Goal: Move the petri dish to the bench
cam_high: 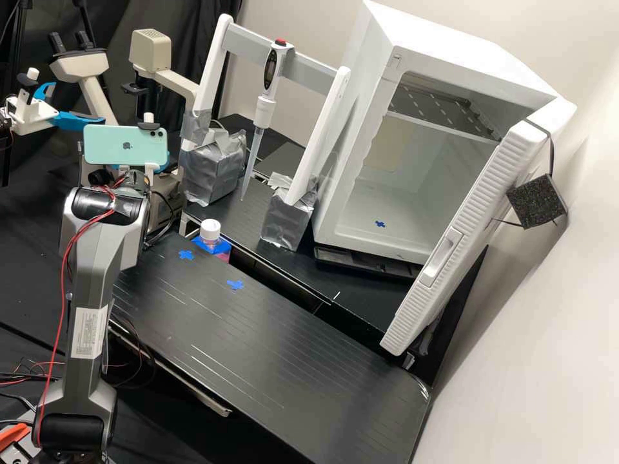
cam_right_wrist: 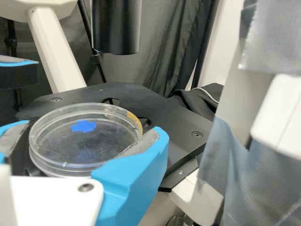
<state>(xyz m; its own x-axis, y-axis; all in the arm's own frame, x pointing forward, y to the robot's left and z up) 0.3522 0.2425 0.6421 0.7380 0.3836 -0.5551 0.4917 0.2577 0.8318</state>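
Note:
Behind the phone at the back left, part of my gripper [cam_high: 164, 167] shows beside the microscope in the high view; the phone hides its fingertips. In the wrist view the gripper [cam_right_wrist: 94, 128] is closed around the petri dish [cam_right_wrist: 106, 143], one blue finger on each side. A dark gap separates one finger from the dish, while the other finger's grey pad [cam_right_wrist: 141, 142] overlaps the dish's edge. The clear, round dish lies flat at the black microscope stage [cam_right_wrist: 171, 125], and a blue cross mark [cam_right_wrist: 83, 126] shows through it.
A black bench [cam_high: 258, 341] with two blue crosses spans the front. Behind it stand a capped bottle [cam_high: 210, 231], a pipette [cam_high: 261, 116] on a taped white frame, and a white incubator [cam_high: 348, 161] with its door open. Another arm's blue gripper [cam_high: 77, 120] is at the left.

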